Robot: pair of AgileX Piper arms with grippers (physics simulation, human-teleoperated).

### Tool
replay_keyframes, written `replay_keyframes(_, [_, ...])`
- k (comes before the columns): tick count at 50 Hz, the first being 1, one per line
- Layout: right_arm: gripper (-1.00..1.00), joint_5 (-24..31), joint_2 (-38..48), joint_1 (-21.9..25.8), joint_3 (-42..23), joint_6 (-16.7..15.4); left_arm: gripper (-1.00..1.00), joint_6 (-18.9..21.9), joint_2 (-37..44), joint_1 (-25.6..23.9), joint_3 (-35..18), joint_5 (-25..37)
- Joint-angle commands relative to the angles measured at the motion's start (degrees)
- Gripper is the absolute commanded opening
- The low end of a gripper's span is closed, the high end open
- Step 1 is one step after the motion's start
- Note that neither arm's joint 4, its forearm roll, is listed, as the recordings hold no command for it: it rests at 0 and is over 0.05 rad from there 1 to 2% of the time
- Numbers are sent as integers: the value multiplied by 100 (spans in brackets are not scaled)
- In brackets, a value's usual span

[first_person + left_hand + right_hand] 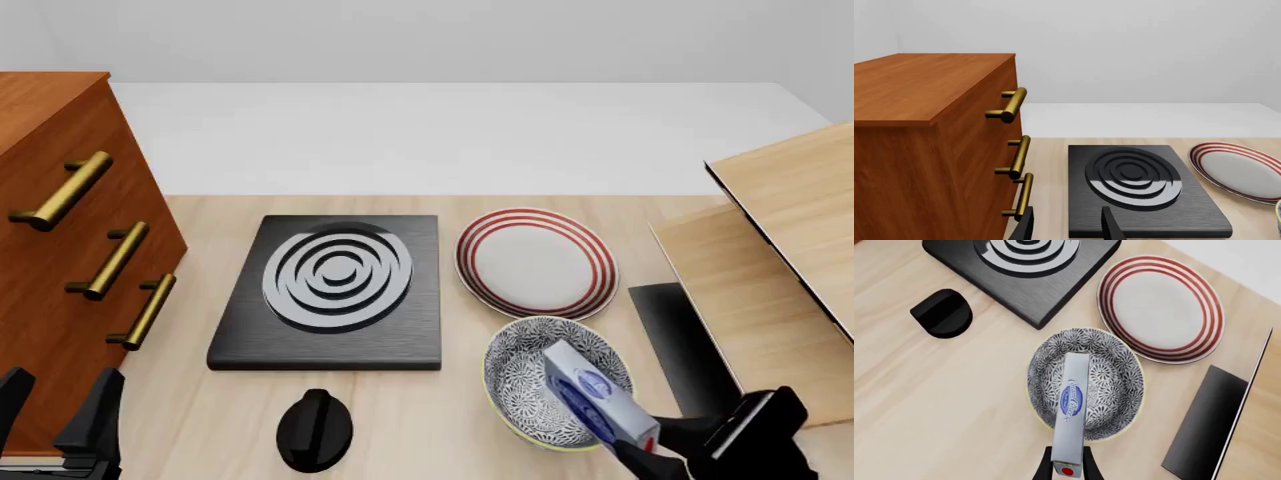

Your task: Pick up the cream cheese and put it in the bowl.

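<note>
The cream cheese (587,390), a pale blue-white carton with a dark blue oval logo and a red mark on its near end, lies tilted over the bowl (514,370), its far end down inside. The bowl is deep, grey-and-white floral, with a pale yellowish rim. My right gripper (647,450) is shut on the carton's near end at the bowl's near rim. The right wrist view shows the carton (1073,405) reaching from the gripper (1067,467) across the bowl (1111,385). My left gripper (1067,225) is open and empty at the near left (54,405).
A black stove plate (334,285) with a ringed burner sits left of the bowl, with a black knob (315,428) in front of it. A white plate with red rings (537,262) is behind the bowl. A wooden drawer cabinet (54,250) stands left. A wooden rack (787,260) stands right.
</note>
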Motion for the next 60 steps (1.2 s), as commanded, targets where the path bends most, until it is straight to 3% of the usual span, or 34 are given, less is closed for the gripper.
replay_keyframes(1, [-100,-378,241,-76,91,136,100,0,0,0,0,0])
replay_keyframes(39, [-100,-1735,1309,-233,520,256,100,0,0,0,0,0])
replay_keyframes(59, [-100,-1667,1279,-206,477,301,100,0,0,0,0,0])
replay_keyframes(60, [100,-1638,1276,-184,457,322,100,0,0,0,0,0])
